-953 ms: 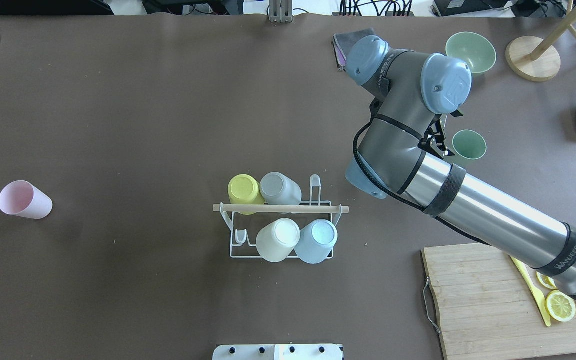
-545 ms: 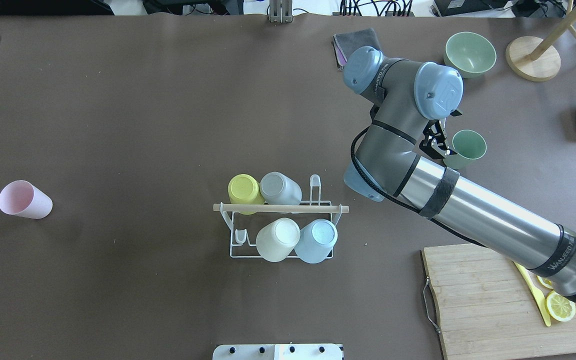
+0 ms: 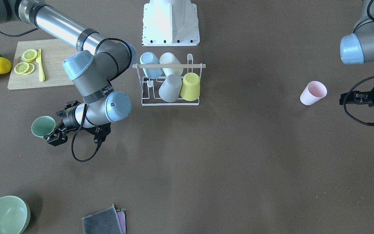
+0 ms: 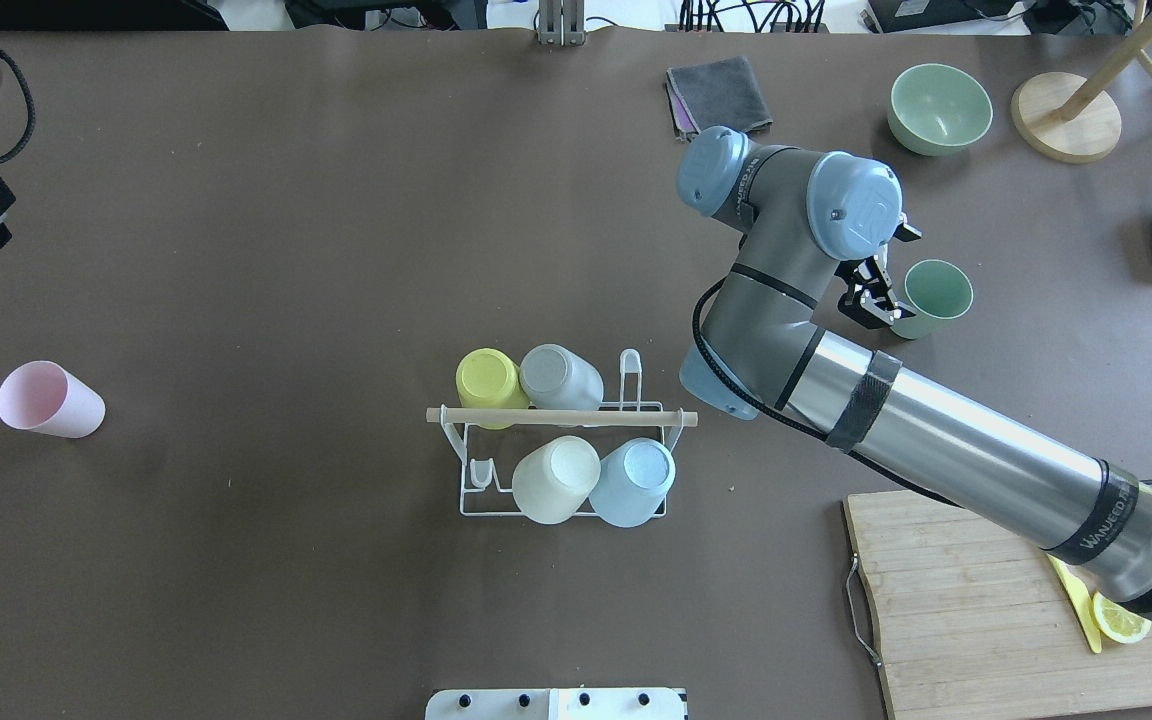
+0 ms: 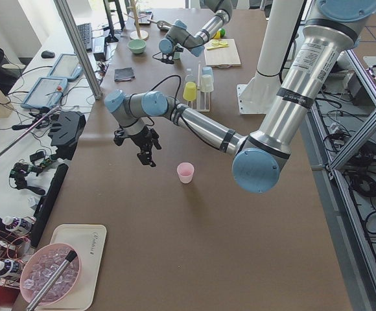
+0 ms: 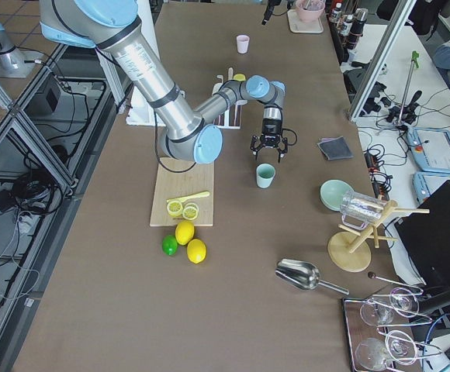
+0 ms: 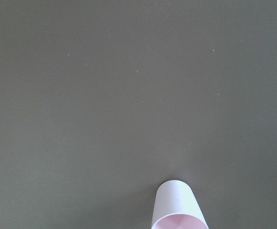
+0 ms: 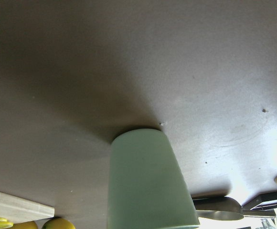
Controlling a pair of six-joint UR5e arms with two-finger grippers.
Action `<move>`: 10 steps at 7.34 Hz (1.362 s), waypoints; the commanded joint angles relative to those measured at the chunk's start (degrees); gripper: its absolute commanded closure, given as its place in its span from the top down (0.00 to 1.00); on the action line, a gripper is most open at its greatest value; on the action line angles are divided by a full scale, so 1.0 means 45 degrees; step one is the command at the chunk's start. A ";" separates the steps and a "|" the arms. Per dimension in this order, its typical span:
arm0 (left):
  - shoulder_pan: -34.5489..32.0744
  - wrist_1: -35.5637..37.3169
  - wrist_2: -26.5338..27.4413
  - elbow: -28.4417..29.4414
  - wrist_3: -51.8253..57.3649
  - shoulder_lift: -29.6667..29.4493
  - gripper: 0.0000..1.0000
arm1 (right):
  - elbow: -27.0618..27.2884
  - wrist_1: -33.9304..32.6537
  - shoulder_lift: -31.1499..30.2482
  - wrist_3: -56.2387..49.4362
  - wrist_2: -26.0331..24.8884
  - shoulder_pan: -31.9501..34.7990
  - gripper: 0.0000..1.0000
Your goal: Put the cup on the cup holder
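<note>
The green cup (image 4: 936, 292) stands upright, mouth up, on the brown surface (image 4: 336, 250). In the overhead view it is well apart from the cup holder (image 4: 561, 417), off to that rack's right, with a green bowl (image 4: 940, 108) farther back. The right gripper (image 6: 269, 151) hangs just beside this cup on the holder's side, with its jaws spread and nothing pinched between them; whether a finger touches the cup's wall cannot be told. The holder carries four cups mouth down: a yellow cup (image 4: 486, 380) and a grey cup (image 4: 558, 375) in the far row, and a cream cup (image 4: 556, 478) and a blue cup (image 4: 634, 480) in the near row, with the wooden rod (image 4: 576, 417) running between the rows. A pink cup (image 4: 46, 400) stands upright far to the left, well apart from the holder. The left gripper (image 5: 146, 152) hovers above the surface near the pink cup, apart from it; its jaws are spread.
</note>
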 commanded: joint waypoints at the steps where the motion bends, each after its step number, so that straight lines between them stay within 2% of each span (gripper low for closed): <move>1: 0.1437 0.0095 0.0022 0.1004 0.0053 -0.0599 0.98 | -0.0491 0.0495 -0.0008 -0.0509 -0.0209 -0.0137 1.00; 2: 0.1443 0.0946 0.0042 0.1282 0.1349 -0.0893 0.98 | -0.0647 0.0554 0.0011 -0.0840 -0.0249 -0.0137 1.00; 3: 0.1482 0.1709 0.0081 0.2561 0.2696 -0.1863 0.98 | -0.0803 0.0767 -0.0008 -0.1095 -0.0249 -0.0137 1.00; 5: 0.1772 0.1756 0.0218 0.3800 0.3334 -0.2322 0.98 | -0.0941 0.0789 -0.0105 -0.1214 -0.0249 -0.0233 1.00; 10: 0.2828 0.1775 0.0645 0.4350 0.3412 -0.2049 0.98 | -0.0902 0.1257 -0.0593 -0.1430 -0.0249 -0.0254 1.00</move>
